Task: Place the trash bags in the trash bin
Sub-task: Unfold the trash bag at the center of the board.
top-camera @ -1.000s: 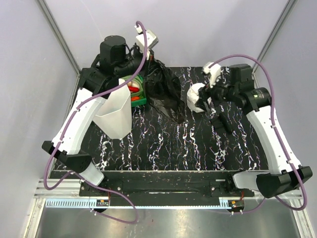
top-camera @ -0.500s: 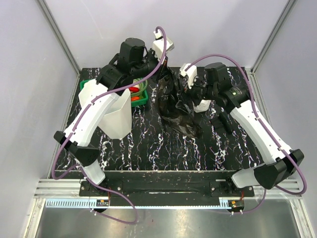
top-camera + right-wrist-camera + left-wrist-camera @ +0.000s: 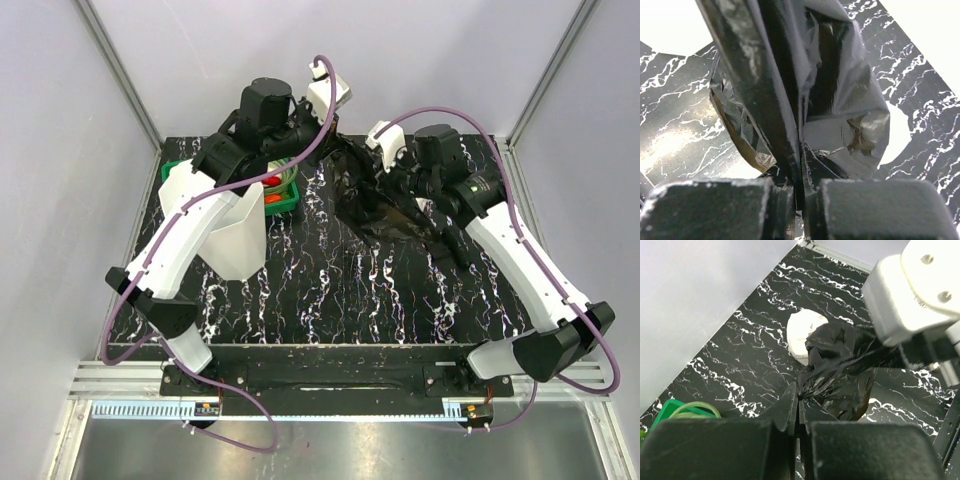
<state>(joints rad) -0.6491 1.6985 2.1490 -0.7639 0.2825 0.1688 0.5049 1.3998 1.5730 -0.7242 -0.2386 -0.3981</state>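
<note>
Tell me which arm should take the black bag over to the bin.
Left. The left gripper and right gripper are both shut on the trash bag, but the trash bin stands beside the left arm, far from the right.

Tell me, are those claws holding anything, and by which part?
Both hold the trash bag: left gripper pinches a bunched edge, right gripper a fold.

We see a bench top of black stone pattern veined with white, closed in by plain, pale lilac-grey walls on its left, far and right sides. An aluminium post rises at the far left corner and a second post at the far right corner. Along the near edge runs a ribbed metal rail. A bright white strip lies just beside it, and past that a dull grey metal sheet. The light is soft and even.
</note>
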